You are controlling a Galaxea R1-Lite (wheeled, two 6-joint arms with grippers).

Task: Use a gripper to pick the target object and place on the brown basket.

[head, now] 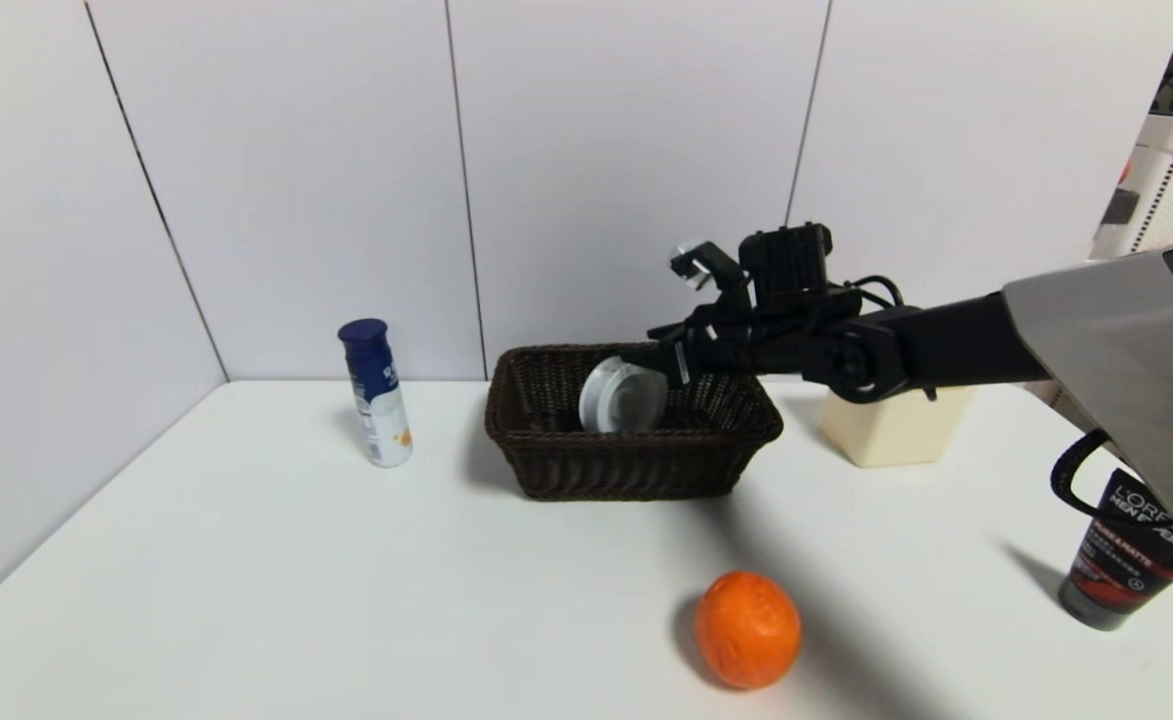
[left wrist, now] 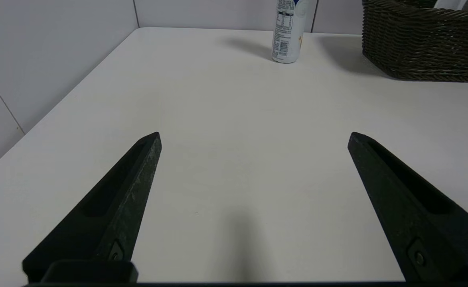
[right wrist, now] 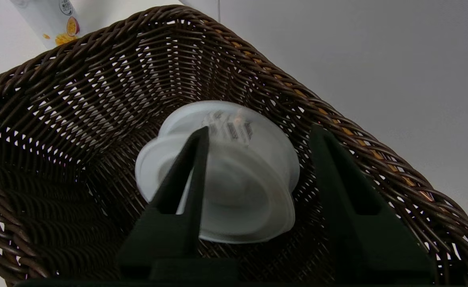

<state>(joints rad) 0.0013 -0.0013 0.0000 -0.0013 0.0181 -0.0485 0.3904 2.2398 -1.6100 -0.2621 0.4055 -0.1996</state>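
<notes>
The white round disc [head: 623,397] stands tilted on edge inside the brown wicker basket [head: 626,465] at the table's back middle. My right gripper [head: 649,360] reaches in over the basket's right rim, just right of the disc. In the right wrist view the gripper [right wrist: 260,129] is open. The disc [right wrist: 237,191] sits blurred between its fingers against the basket wall [right wrist: 78,79], with a gap to one finger. My left gripper [left wrist: 254,135] is open and empty, low over bare table at the left, outside the head view.
A white bottle with a blue cap [head: 376,395] stands left of the basket. An orange [head: 747,629] lies near the front. A cream bin [head: 896,425] sits behind my right arm. A black tube [head: 1131,550] stands at the far right. Walls close the back and left.
</notes>
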